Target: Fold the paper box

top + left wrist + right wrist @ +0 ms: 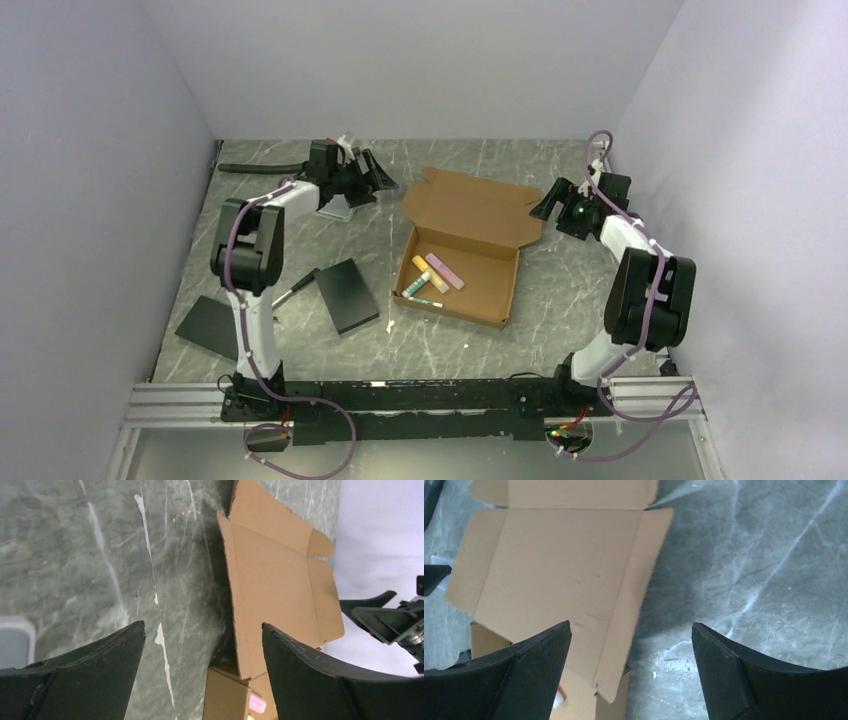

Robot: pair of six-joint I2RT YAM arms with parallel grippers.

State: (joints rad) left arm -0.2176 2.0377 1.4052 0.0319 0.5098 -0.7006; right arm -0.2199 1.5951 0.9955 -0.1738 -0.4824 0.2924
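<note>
1. Centrally, the paper box lay on the tabletop, a little toward the far edge, with its lid open toward that edge.
2. Coloured sticks lay inside its open tray.
3. Toward the far-left corner, the left jaws stood wide apart, holding nothing, just beside the lid.
4. Toward the right edge, the right jaws gaped equally wide, empty, near the lid's corner.

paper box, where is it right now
In the top view the paper box sits centrally, lid open, between the left pincer and right pincer.
</note>
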